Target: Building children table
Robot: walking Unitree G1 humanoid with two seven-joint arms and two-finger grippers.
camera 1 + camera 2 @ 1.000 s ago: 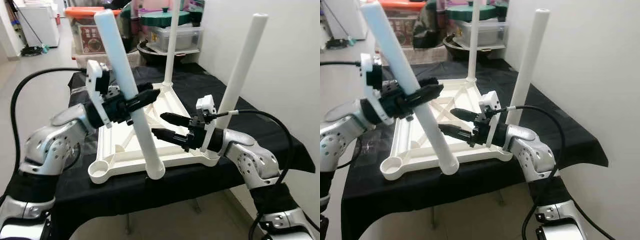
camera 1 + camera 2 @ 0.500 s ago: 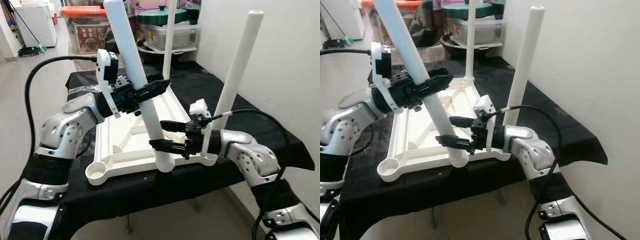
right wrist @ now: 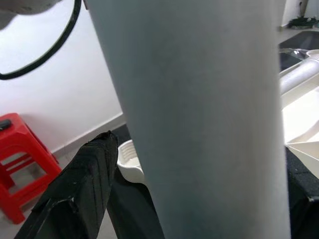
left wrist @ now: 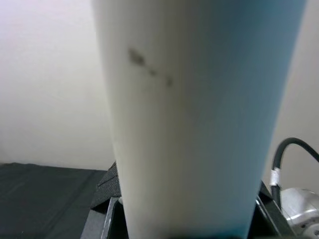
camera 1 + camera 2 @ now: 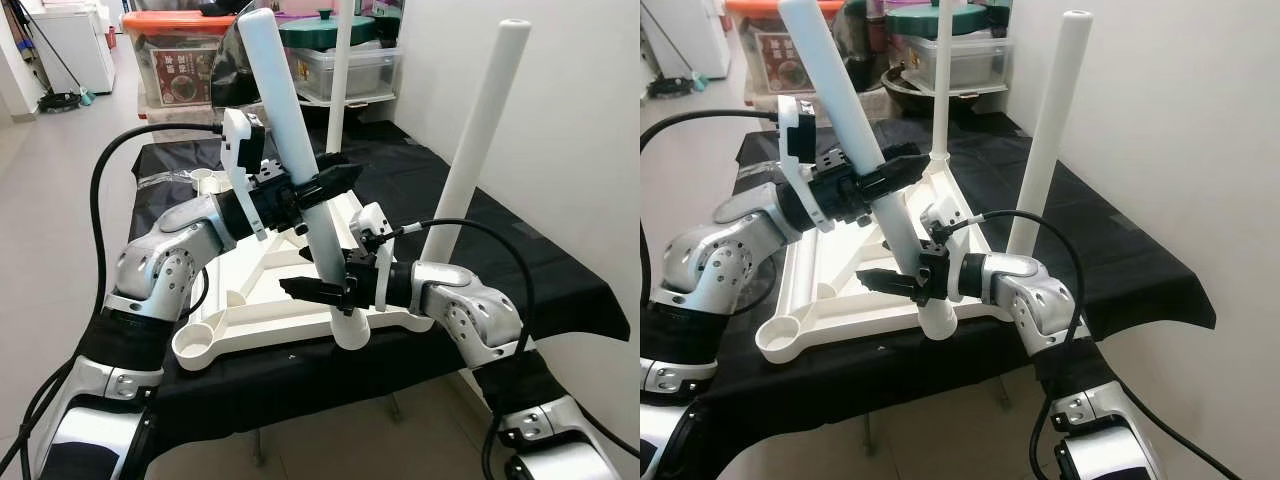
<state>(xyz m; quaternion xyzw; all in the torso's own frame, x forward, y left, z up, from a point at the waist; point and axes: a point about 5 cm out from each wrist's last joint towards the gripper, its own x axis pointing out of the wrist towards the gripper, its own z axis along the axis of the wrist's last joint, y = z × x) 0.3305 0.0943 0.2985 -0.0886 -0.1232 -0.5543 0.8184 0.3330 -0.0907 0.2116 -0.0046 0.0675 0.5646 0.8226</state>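
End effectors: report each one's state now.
Left end effector: closed on the white table leg.
Right end effector: around the same leg lower down; closed or not, cannot be told.

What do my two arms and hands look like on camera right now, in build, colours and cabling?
Both arms are silver metal shells with black joint sections. The left hand and the right hand each have two long black tapered fingers. A white bracket sits on each wrist, larger on the left. A thick black cable loops over the left arm; a thinner one with a white end arcs over the right.
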